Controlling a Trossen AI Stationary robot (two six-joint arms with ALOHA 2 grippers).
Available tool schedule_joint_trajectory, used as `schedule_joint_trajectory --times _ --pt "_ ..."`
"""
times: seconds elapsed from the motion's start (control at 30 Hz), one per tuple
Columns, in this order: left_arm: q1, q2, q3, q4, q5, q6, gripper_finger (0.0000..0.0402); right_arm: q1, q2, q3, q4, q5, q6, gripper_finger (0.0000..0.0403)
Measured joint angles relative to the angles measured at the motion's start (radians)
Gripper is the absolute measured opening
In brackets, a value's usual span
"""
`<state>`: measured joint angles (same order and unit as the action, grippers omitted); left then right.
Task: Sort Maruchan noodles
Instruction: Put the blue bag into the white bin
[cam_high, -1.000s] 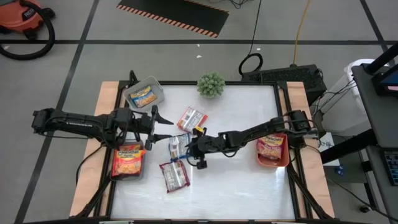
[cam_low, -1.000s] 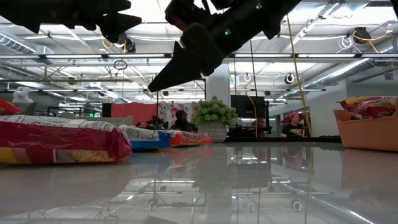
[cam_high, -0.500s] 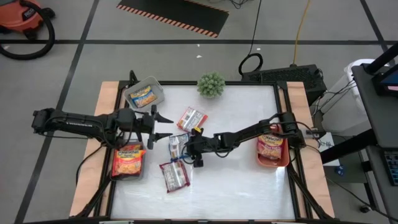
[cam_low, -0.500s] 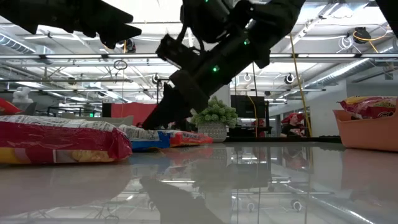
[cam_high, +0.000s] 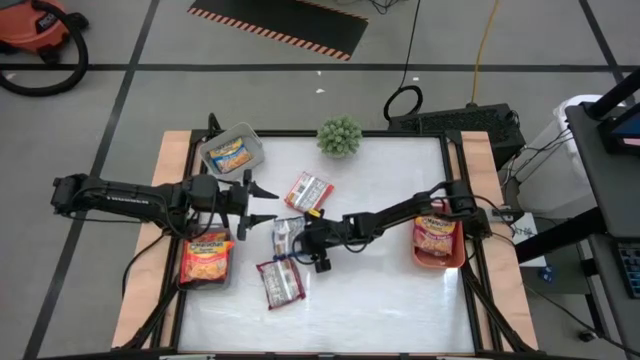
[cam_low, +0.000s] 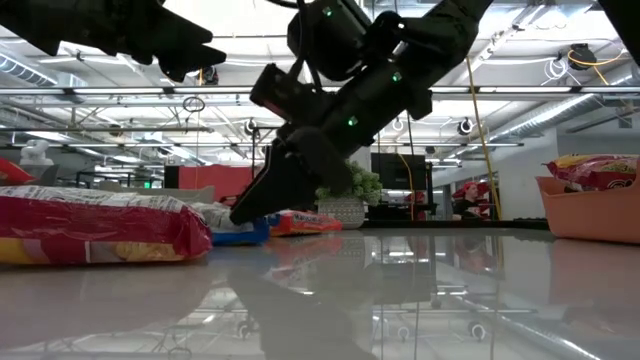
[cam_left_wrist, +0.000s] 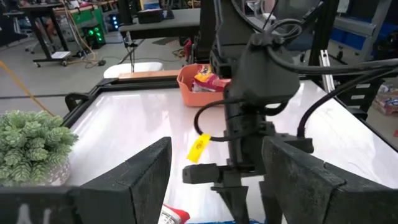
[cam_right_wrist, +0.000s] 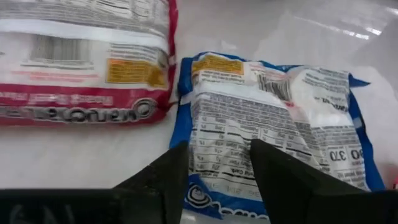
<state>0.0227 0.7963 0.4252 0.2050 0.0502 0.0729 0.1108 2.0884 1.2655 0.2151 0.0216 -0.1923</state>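
Note:
A blue-and-white noodle packet (cam_high: 283, 235) lies flat mid-table, printed back up, and fills the right wrist view (cam_right_wrist: 273, 124). My right gripper (cam_high: 297, 238) is open and low over its end, one finger on either side (cam_right_wrist: 214, 186). Two red-and-white packets lie flat: one farther off (cam_high: 308, 190), one nearer (cam_high: 280, 283). Yellow-orange packets lie in the two left bins (cam_high: 232, 155) (cam_high: 206, 258), and a pink-and-yellow one lies in the orange bin. My left gripper (cam_high: 258, 201) hovers open to the left of the blue packet, holding nothing. My right gripper comes slanting down from the table's right at the blue packet's end (cam_right_wrist: 214, 158), its fingers (cam_right_wrist: 165, 183) astride that edge. I cannot tell whether they touch it. The packet lies flat on the table.
A grey bin (cam_high: 212, 150) sits at the far left corner and another (cam_high: 226, 282) by the left edge. An orange bin (cam_high: 440, 263) stands at the right edge. A green potted plant (cam_high: 340, 136) stands at the far edge. The near right of the table is bare.
My right gripper has come down, from above the table to low over the blue packet's end. It has stayed open. No packet has moved.

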Motion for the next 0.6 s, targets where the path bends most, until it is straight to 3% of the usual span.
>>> schedule_joint_trajectory --times 0.17,0.33,0.6 --pt "0.000 0.000 0.000 -0.003 0.000 0.000 0.0253 0.013 0.000 0.002 -0.018 0.005 -0.133 0.0152" --pt "0.000 0.000 0.000 -0.003 0.000 0.001 0.0253 0.026 -0.001 -0.002 0.023 0.156 -0.199 0.0134" --pt "0.000 0.000 0.000 -0.006 0.000 -0.002 0.0253 0.021 -0.001 -0.002 0.036 0.267 -0.217 0.0050"
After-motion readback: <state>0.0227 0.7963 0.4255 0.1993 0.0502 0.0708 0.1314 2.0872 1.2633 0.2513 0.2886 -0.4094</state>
